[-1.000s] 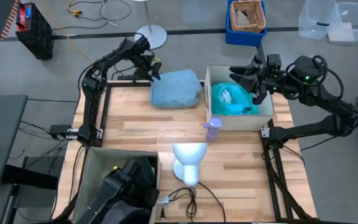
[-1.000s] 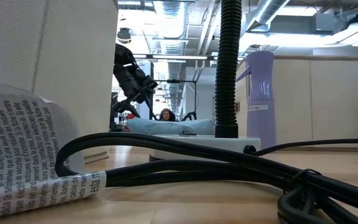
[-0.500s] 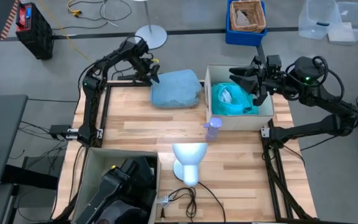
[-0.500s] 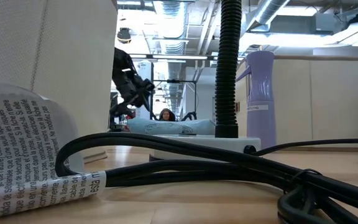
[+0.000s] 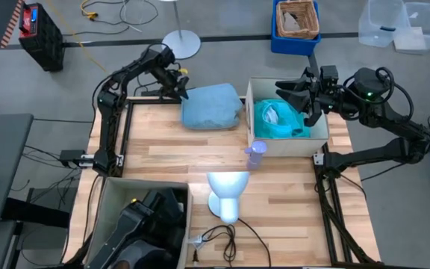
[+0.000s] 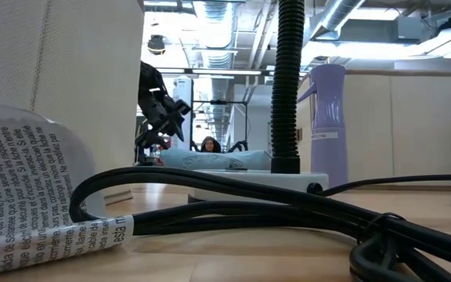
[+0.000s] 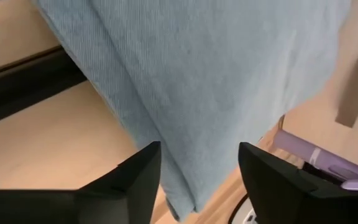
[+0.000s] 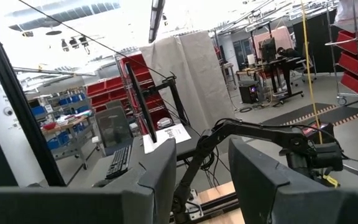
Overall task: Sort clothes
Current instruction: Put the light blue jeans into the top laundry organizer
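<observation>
A pale blue garment [image 5: 211,106] lies bunched on the wooden table at the far side, left of a white box [image 5: 249,104]. A bright teal shirt [image 5: 278,119] lies in that box. My left gripper [image 5: 178,90] is open at the pale blue garment's far left corner; in the left wrist view [image 7: 197,186] the cloth's edge [image 7: 178,208] runs between the fingers. My right gripper [image 5: 286,88] hangs open above the white box, nothing between its fingers [image 8: 194,180]. Black equipment [image 5: 155,220] fills a box [image 5: 104,202] at the near left. My left gripper slants down from the table's far left, one open finger [image 7: 135,180] on each side of the pale blue garment's edge. The garment lies on the table. Whether the fingers touch the cloth, I cannot tell.
A lilac bottle [image 5: 254,153] stands in front of the white box. A white desk lamp [image 5: 226,194] stands near the front edge, with a black cable [image 6: 233,215] beside it. A person [image 6: 208,145] shows far off in the room behind.
My left gripper has sunk a little and shifted slightly toward the table's left edge, closer to the pale blue garment's far left corner. The garment has stayed where it was.
</observation>
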